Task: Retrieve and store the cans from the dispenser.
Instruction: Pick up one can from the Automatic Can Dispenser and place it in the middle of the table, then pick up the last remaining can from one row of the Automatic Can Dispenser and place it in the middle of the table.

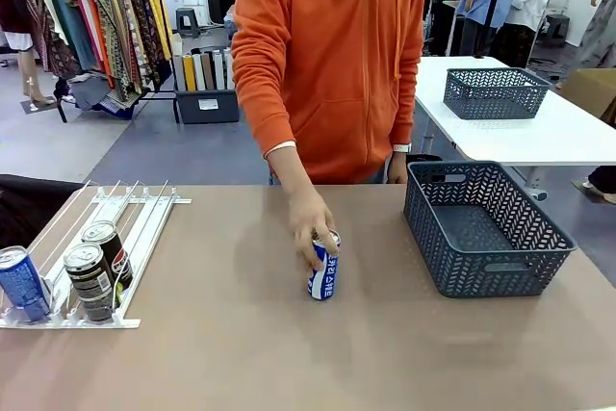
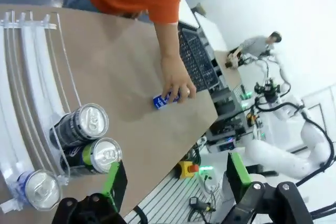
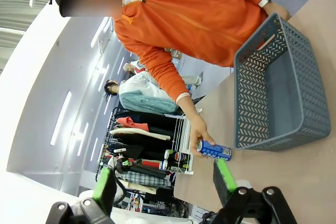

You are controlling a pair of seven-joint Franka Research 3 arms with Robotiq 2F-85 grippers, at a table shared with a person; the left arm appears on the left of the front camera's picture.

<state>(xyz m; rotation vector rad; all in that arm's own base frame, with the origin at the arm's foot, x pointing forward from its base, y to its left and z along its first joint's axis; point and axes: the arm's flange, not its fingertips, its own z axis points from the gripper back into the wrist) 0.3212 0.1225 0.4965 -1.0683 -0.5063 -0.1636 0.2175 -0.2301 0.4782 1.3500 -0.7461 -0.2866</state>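
Storing looks barely begun: the basket (image 1: 429, 230) stands empty, and the dispenser (image 1: 144, 230), well left of it, carries three cans (image 1: 89, 278) at its low end. Next, the blue can (image 1: 324, 278), upright just left of the basket, needs lifting in. The person's hand (image 1: 310, 223) grasps its top from above; the left gripper (image 2: 176, 174) and right gripper (image 3: 164, 180) gape, empty.

person (image 1: 332, 7): orange zip hoodie (image 1: 327, 93), white cuffs (image 1: 279, 148) | left hand (image 2: 175, 176): black, green pads (image 2: 111, 181) | right hand (image 3: 164, 182): same

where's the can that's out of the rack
In the front view the blue-and-white can stands near the table's middle, gripped from above by the person's hand, between the dispenser on the left and the grey mesh basket on the right.
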